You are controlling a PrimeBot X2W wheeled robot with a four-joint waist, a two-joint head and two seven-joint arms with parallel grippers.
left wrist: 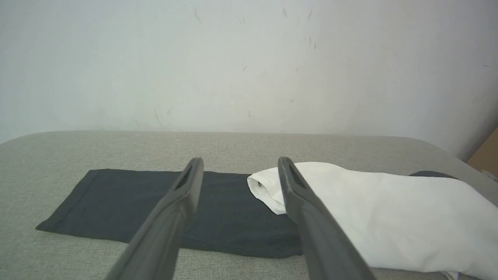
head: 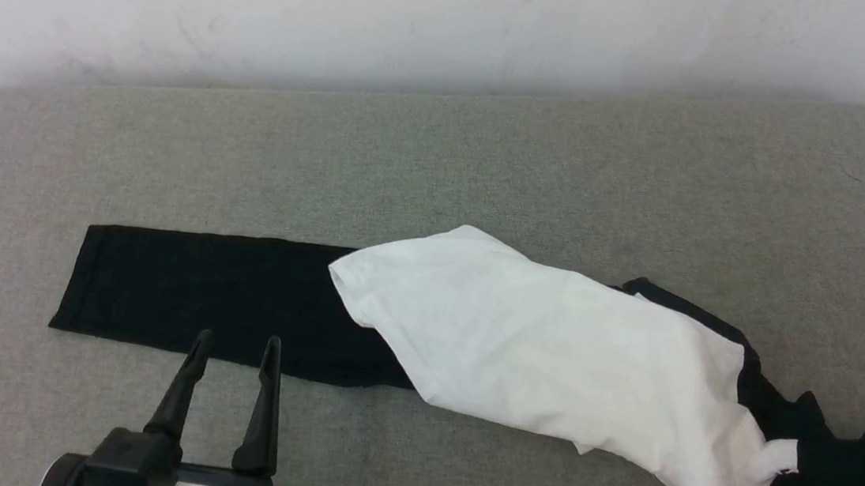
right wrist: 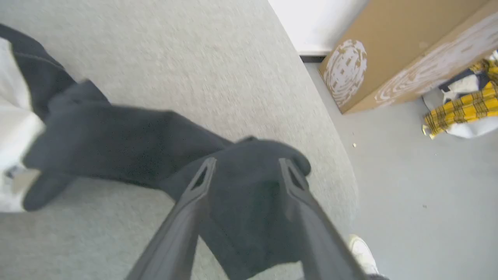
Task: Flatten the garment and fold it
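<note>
Jaws of both grippers stand apart. The left gripper hovers empty at the flat black sleeve, and the right gripper straddles the bunched sleeve. The garment lies crumpled across the grey cushion.

**Garment Laid Across the Surface**

The garment lies on the padded surface, with the wall behind. One sleeve stretches left, and the other sleeve lies at the right edge. The left gripper hangs at the left-stretched sleeve's near side.
</note>
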